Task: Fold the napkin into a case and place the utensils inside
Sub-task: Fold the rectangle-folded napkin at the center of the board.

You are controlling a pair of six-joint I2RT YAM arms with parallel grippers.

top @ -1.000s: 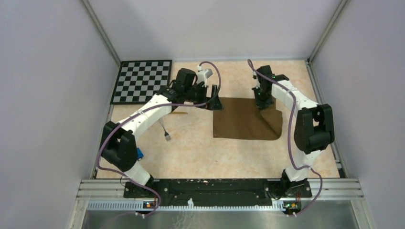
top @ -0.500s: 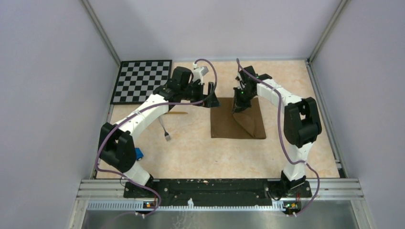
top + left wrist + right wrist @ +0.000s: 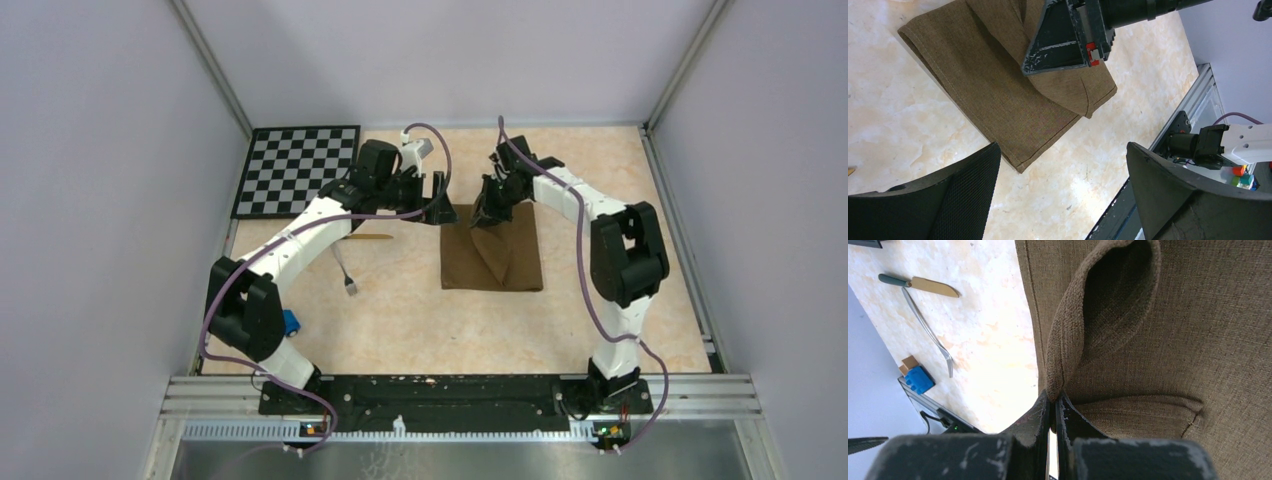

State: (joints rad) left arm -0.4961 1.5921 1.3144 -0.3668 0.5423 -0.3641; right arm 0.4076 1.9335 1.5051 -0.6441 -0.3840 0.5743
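Note:
The dark brown napkin point(image 3: 512, 264) lies mid-table, its right part doubled over to the left. My right gripper point(image 3: 485, 217) is shut on a pinched fold of the napkin point(image 3: 1168, 340) near its far edge; the jaws meet on the cloth in the right wrist view point(image 3: 1053, 405). My left gripper point(image 3: 446, 206) is open and empty by the napkin's far left corner, and its wrist view point(image 3: 1063, 192) shows the napkin point(image 3: 988, 85) beyond its fingers. The knife point(image 3: 375, 238), partly hidden under the left arm, and the grey fork point(image 3: 347, 272) lie left of the napkin; both show in the right wrist view, knife point(image 3: 923, 285) and fork point(image 3: 928, 330).
A checkerboard point(image 3: 297, 170) lies at the far left. A small blue toy car point(image 3: 291, 321) sits near the left arm's base and also shows in the right wrist view point(image 3: 918, 380). Grey walls enclose the table; a metal rail point(image 3: 460, 395) runs along the near edge.
My right gripper has moved left with the napkin's right side, folding it over so the napkin is narrower. My left gripper has barely moved.

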